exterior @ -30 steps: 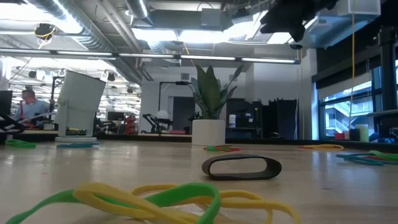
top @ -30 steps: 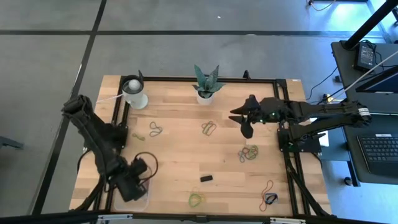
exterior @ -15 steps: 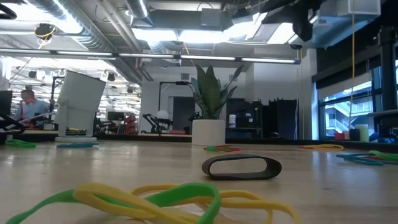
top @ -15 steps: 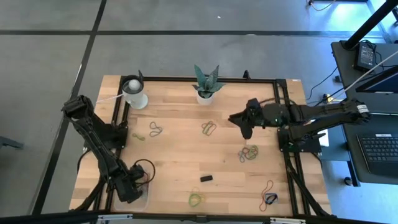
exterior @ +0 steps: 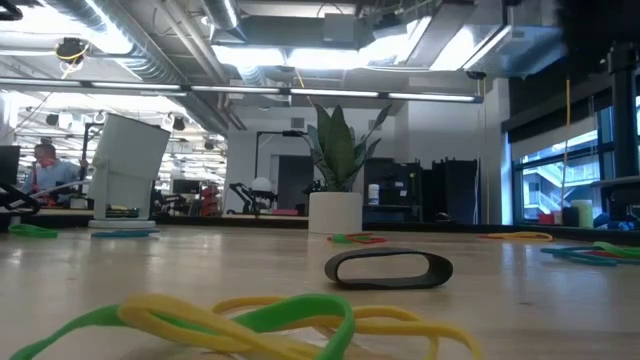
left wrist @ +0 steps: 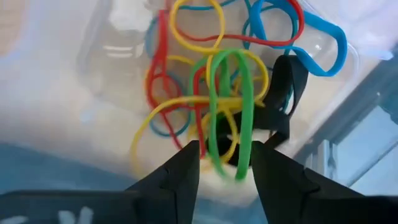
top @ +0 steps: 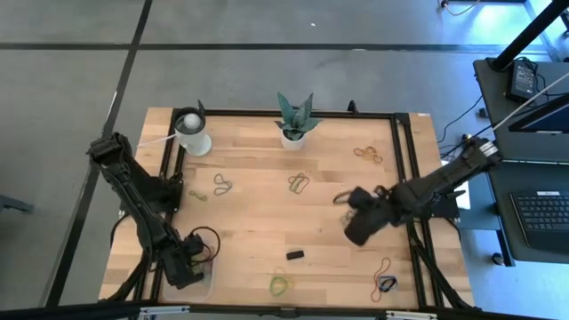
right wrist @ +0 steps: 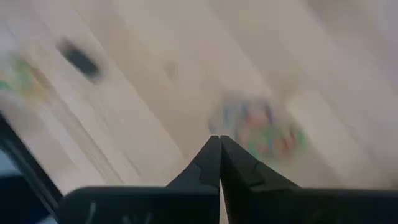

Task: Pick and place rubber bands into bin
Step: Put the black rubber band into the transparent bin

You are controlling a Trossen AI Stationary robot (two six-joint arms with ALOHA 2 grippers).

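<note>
The clear bin (top: 201, 286) stands at the table's near left corner and holds several rubber bands (left wrist: 186, 74) in red, yellow and blue. My left gripper (top: 185, 271) is over it, pointing down and open (left wrist: 224, 152), with a green band (left wrist: 229, 106) between its fingertips. My right gripper (top: 356, 228) hangs shut (right wrist: 219, 139) above a mixed cluster of bands (right wrist: 261, 130) at the table's right. Loose bands lie flat on the wood (top: 222, 185), (top: 299, 183), (top: 281, 284), (top: 385, 276), (top: 367, 156). My left gripper's open fingers (left wrist: 186, 168) stand on either side of the green band's loop (left wrist: 214, 124), which reaches down among the bands in the bin. Whether the fingers touch the loop cannot be told.
A small black rubber band lies near the table's middle front. A white lamp (top: 192, 132) and a potted plant (top: 293, 124) stand along the far edge. A black frame rail (top: 404, 178) runs along the table's right side.
My left gripper has sunk toward the bin. My right gripper has swung from the table's far right toward the near edge, tipped to point down over the mixed cluster, and shut. An orange band at the far right, hidden under that arm before, now shows.
</note>
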